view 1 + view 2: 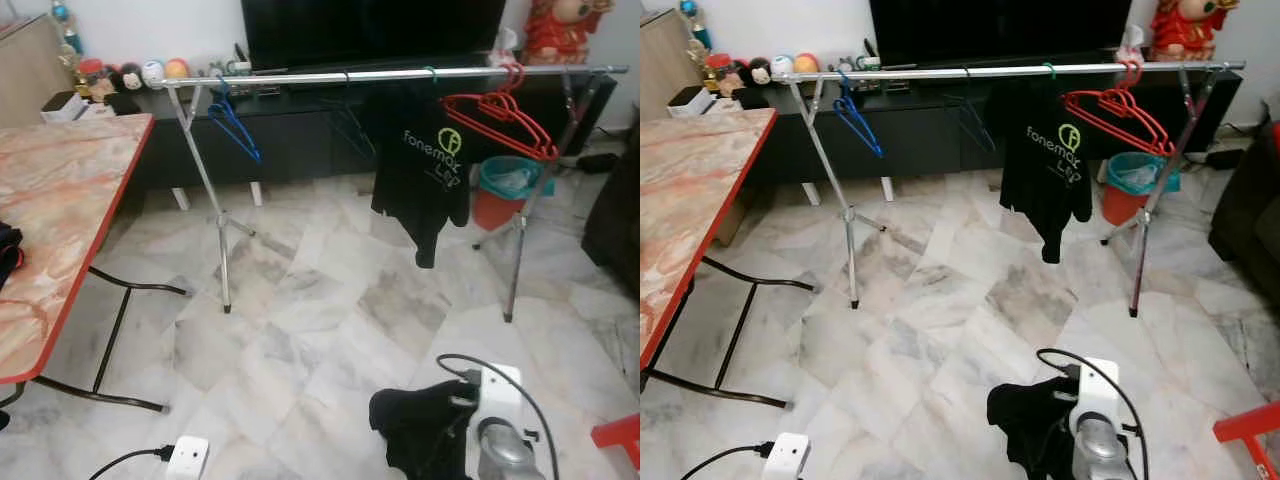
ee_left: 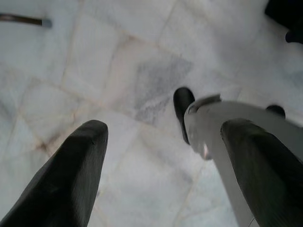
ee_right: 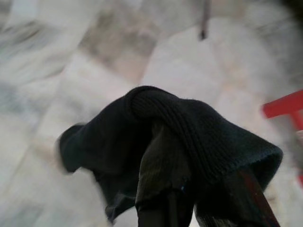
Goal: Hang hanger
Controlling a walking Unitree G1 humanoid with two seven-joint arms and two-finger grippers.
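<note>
Right tool (image 3: 189, 208) clamped on soft, limp black garment (image 3: 189, 127), left tool (image 2: 161, 170) spread empty; light, floppy; best held near collar.

**One printed word on the hanging shirt**

The black short-sleeved T-shirt (image 1: 420, 165) that hangs on the silver metal clothes rail (image 1: 390, 74) carries pale green print on its chest. It reads about as "fonemax", with a round logo above it. A smaller line under the word is too small to read.
</note>
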